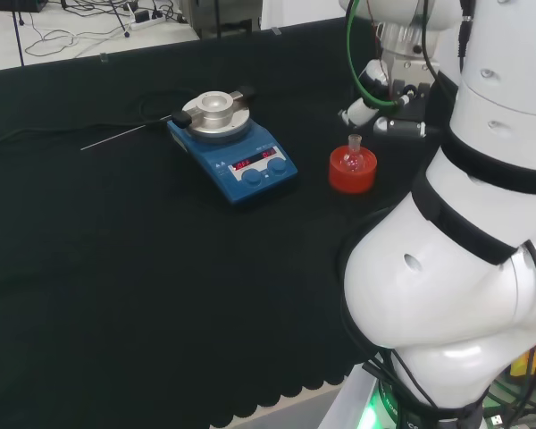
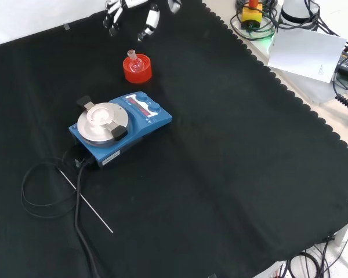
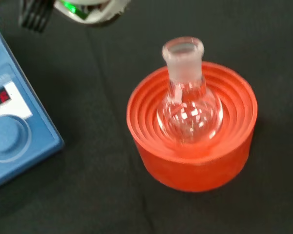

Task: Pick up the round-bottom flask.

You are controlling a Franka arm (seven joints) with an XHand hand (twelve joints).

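Black cloth (image 2: 232, 174) covers most of the bench, with a scalloped edge along one side in the front view. At that view's top edge the hand (image 2: 127, 13) is cut off, so its palm stays out of sight and just the lower parts of its fingers (image 2: 152, 19) hang into the picture, spread apart and fairly straight, holding nothing. In the head view the hand (image 1: 384, 103) is partly hidden behind the arm's own white links and a green cable, and its shape is hard to read there.

Below the fingers, and apart from them, stands the round-bottom flask (image 3: 188, 105), upright in a red ribbed stand (image 3: 195, 161). Its glass is clear, with a round bulb, a short neck and an open frosted-looking mouth; the bulb sits in the stand's stepped hollow. No liquid can be made out inside.

Farther from the hand, beyond the stand, sits a blue hotplate stirrer (image 2: 119, 130) with a round metal top.
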